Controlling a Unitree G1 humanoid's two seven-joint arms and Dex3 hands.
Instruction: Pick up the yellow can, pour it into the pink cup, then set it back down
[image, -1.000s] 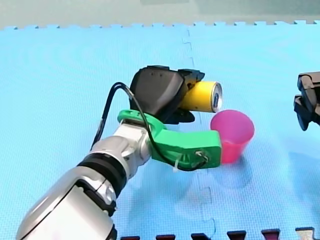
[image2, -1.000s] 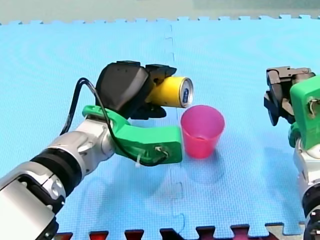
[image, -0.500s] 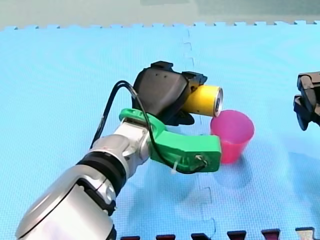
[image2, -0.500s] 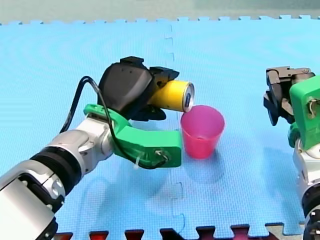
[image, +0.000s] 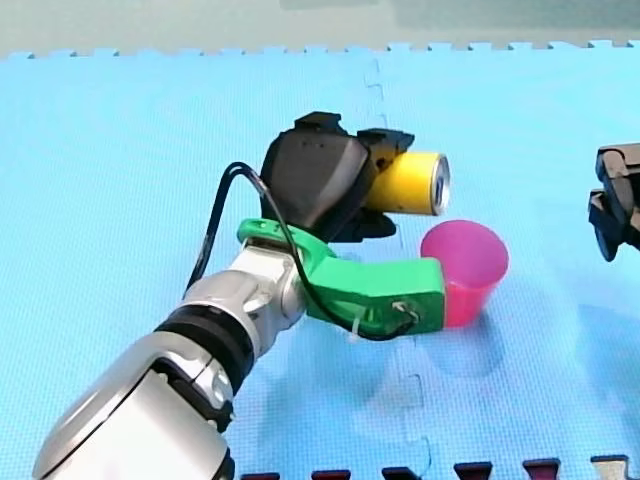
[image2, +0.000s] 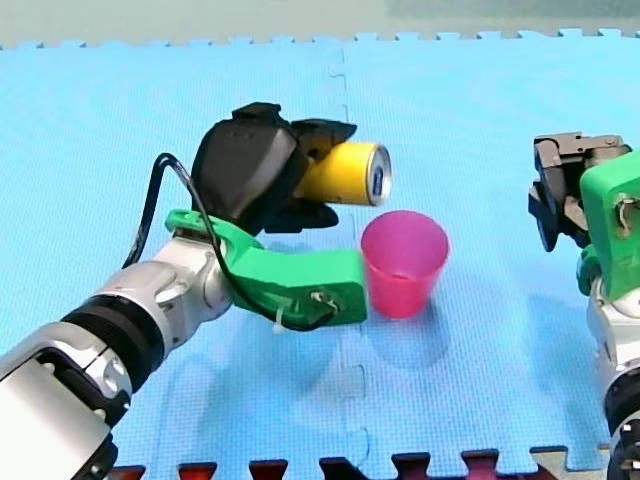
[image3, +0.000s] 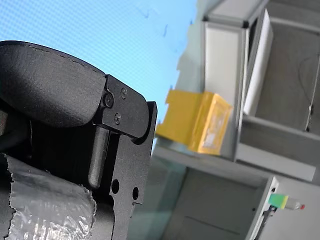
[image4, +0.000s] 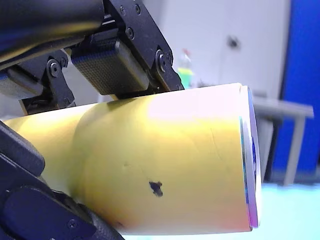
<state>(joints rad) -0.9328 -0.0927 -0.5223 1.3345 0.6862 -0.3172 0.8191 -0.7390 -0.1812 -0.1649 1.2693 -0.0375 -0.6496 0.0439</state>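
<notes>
— Above the left rim of the pink plastic cup (image: 463, 262), over the blue foam puzzle mat (image: 120, 150): where exactly is the yellow aluminium drinks can (image: 410, 184)?

— Off the mat, lying roughly level on its side. Its lid end points toward the cup and is clear of the rim. Nothing visible is leaving the lid. Cannot tell whether it is opened.

— Grip?

— The left hand (image: 325, 185) is wrapped round the base half. The second wrist view shows a ribbed black finger pad (image4: 107, 67) pressed onto the can wall, with other fingers under it. The lid half is bare.

— Other hand?

— The right hand (image2: 565, 190) is at the mat's right edge, well apart from the cup, holding nothing.

— Handling notes?

— Judgement only. The can is thin-walled and light, with a smooth painted skin, so it will be slippery and easy to dent. Squeeze firmly without crushing. Holding the cylindrical wall at the base half suits it, since that leaves the fingers clear of the mouth. The contents' weight will run toward the lid on tilting, so expect a forward pull. The cup is light and free-standing, and a nudge would topple it. The green wrist bracket (image: 375, 290) stands in front of the cup's left side. Cannot tell whether they touch.

— Step in hand?

— Pouring, probably. The mouth would have to dip below level over the cup's opening.
</notes>
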